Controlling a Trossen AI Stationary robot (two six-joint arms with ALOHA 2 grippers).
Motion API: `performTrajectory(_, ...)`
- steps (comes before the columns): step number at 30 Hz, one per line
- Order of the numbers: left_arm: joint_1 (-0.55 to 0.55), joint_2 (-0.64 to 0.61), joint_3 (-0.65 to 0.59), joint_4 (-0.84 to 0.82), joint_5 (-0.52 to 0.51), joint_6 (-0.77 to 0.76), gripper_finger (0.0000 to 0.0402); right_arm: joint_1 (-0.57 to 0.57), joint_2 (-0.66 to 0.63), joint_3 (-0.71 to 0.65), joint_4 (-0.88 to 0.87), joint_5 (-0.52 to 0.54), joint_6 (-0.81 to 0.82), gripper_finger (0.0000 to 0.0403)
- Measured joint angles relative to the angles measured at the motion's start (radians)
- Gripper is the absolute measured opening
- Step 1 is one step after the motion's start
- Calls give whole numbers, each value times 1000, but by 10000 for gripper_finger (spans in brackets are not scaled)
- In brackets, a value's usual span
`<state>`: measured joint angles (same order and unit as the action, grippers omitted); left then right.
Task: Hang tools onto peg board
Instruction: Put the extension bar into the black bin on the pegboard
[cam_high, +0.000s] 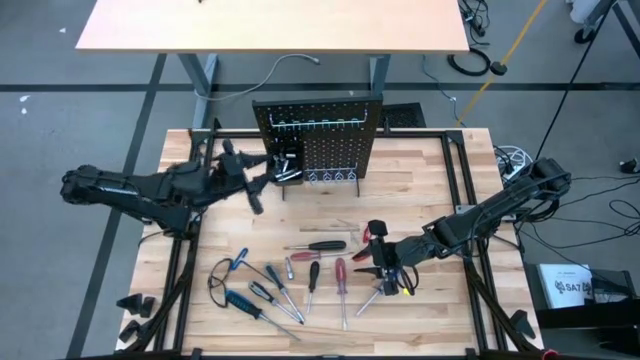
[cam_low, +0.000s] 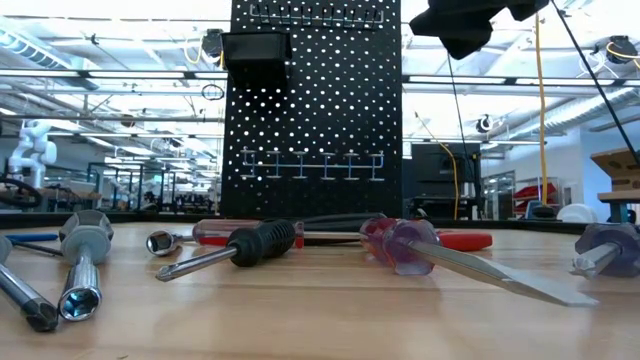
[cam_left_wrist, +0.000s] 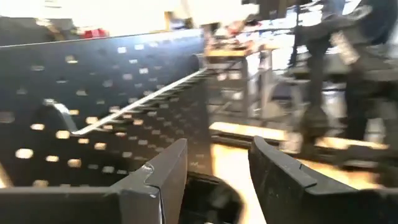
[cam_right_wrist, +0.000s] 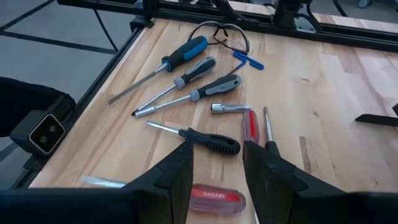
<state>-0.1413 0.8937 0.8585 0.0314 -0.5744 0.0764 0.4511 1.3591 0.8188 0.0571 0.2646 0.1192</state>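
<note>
Two dark arms worked over the wooden counter (cam_high: 420, 190). We logged the left hand (cam_high: 268, 178) raised at the black peg board (cam_high: 318, 140), just beside its small black bin (cam_high: 288, 163); in its own wrist view the fingers (cam_left_wrist: 163, 171) stood apart with nothing between them, the board's perforated face and a metal hook (cam_left_wrist: 62, 115) close ahead.

We logged the right hand (cam_high: 385, 272) well above the loose tools near the counter's middle. Its fingers (cam_right_wrist: 177, 171) stood partly apart above a red-handled screwdriver (cam_right_wrist: 214, 199); they did not touch it, and nothing was plainly gripped.

Tools on the counter, as we counted them:
- a black-handled screwdriver (cam_right_wrist: 208, 142), just ahead of the right hand;
- a clear red-handled screwdriver (cam_right_wrist: 250, 126) beside it;
- a small silvery socket piece (cam_right_wrist: 229, 108);
- two grey-handled drivers (cam_right_wrist: 205, 78), side by side;
- a blue-handled screwdriver (cam_right_wrist: 183, 53), nearest the counter's edge;
- red-handled pliers (cam_high: 372, 236), near the right hand.

A row of empty hooks (cam_low: 310, 163) crossed the board's lower part.
</note>
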Motion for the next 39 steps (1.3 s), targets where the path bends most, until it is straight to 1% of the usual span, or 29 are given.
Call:
performTrajectory(4, -99, -16, 0, -91, 48, -83, 173, 0, 45, 0, 85, -1, -10, 132)
performTrajectory(7, -175, 1, 0, -199, 102, -170, 173, 0, 94, 0, 199, -2, -16, 132)
performTrajectory(10, -253, 30, 0, -296, 161, -229, 173, 0, 158, 0, 350, -5, -25, 132)
performTrajectory(12, -307, 46, 0, -323, 163, -264, 173, 0, 203, 0, 468, -5, -4, 132)
performTrajectory(15, -380, 68, 0, -332, 142, -296, 173, -8, 270, 2, 634, -6, 90, 132)
performTrajectory(18, -444, 82, 0, -339, 85, -308, 173, -26, 328, 39, 667, -5, 170, 132)
performTrajectory(20, -483, 88, 0, -361, 42, -332, 173, -36, 361, 85, 621, -5, 202, 132)
performTrajectory(22, -516, 97, 0, -402, -3, -377, 173, -46, 399, 150, 534, -5, 225, 132)
performTrajectory(25, -556, 116, 0, -479, -93, -462, 173, -63, 453, 283, 322, -5, 285, 132)
performTrajectory(29, -575, 153, -3, -641, -267, -616, 173, -92, 544, 493, -3, 0, 439, 132)
performTrajectory(31, -574, 164, -17, -681, -338, -669, 173, -102, 600, 577, -93, 2, 506, 132)
performTrajectory(33, -570, 164, -38, -673, -356, -673, 173, -107, 655, 648, -125, 3, 549, 132)
performTrajectory(39, -566, 163, -66, -670, -341, -699, 173, -130, 807, 803, -226, 24, 655, 132)
